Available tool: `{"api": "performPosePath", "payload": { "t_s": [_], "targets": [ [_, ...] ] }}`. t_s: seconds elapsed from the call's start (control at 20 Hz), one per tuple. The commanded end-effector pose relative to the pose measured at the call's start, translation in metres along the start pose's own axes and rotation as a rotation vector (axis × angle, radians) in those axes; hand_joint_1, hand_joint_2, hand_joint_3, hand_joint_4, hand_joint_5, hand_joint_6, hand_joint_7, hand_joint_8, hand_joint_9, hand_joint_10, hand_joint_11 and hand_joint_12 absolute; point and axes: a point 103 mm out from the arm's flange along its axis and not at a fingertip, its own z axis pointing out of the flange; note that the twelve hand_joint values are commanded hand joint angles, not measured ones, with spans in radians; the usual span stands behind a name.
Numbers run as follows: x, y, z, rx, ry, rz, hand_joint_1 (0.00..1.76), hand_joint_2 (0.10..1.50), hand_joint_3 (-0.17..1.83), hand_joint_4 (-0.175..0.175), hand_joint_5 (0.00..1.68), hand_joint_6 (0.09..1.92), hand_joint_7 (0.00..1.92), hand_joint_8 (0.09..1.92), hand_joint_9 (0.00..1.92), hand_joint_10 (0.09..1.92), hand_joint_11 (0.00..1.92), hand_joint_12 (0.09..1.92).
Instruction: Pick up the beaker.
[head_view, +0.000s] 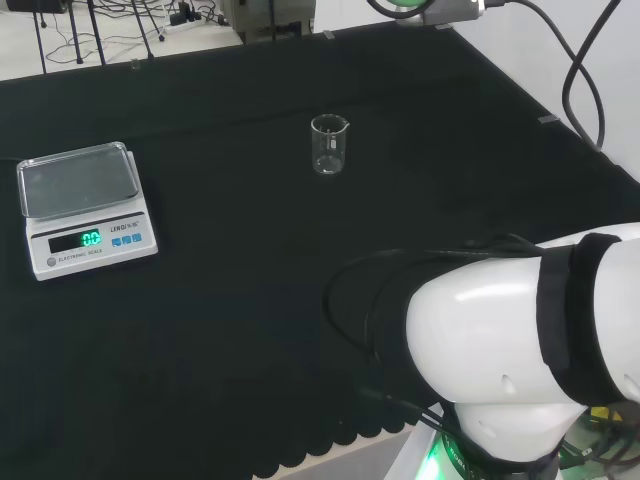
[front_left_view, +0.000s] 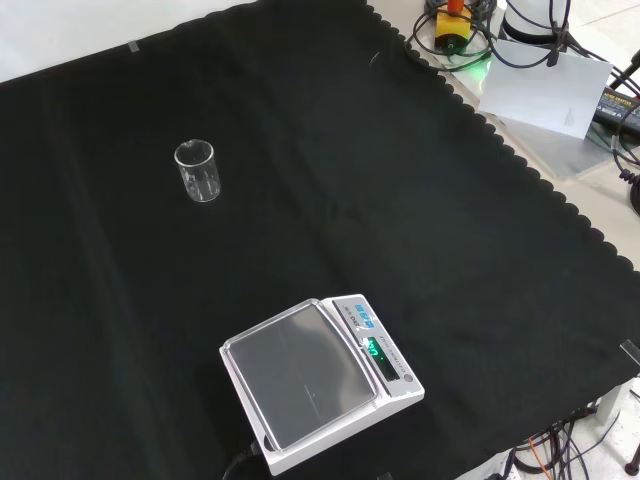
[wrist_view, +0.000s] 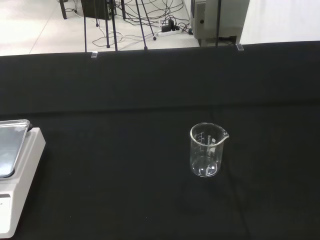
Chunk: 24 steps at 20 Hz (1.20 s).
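Note:
A small clear glass beaker (head_view: 329, 145) stands upright on the black cloth, alone and with nothing visible inside it. The front view has the beaker (front_left_view: 197, 171) at the upper left of the cloth. In the wrist view the beaker (wrist_view: 207, 149) stands some way ahead, its pouring lip and printed scale visible.
A white digital scale (head_view: 85, 208) with a steel pan sits at the left of the head view, well apart from the beaker. In the front view the scale (front_left_view: 318, 378) is near the cloth's near edge. The arm's white link (head_view: 530, 350) fills the head view's lower right.

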Motion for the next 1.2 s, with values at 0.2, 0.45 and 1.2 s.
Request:
{"api": "performPosePath", "payload": {
  "t_s": [0.2,0.45,1.2],
  "targets": [
    [0.033,0.003,0.002,-0.018,-0.02,0.013,0.62,0.86,-0.08,0.058,0.05,0.09,0.03,0.51,0.03,0.88,0.0,1.18],
    [0.032,0.004,0.009,-0.046,-0.018,0.026,0.62,0.86,-0.07,0.057,0.04,0.09,0.02,0.54,0.03,0.88,0.0,1.18],
    [0.004,0.145,0.1,0.021,0.08,-0.004,0.66,0.86,-0.08,0.071,0.0,0.09,0.0,0.41,0.03,0.88,0.0,1.23]
  ]
}}
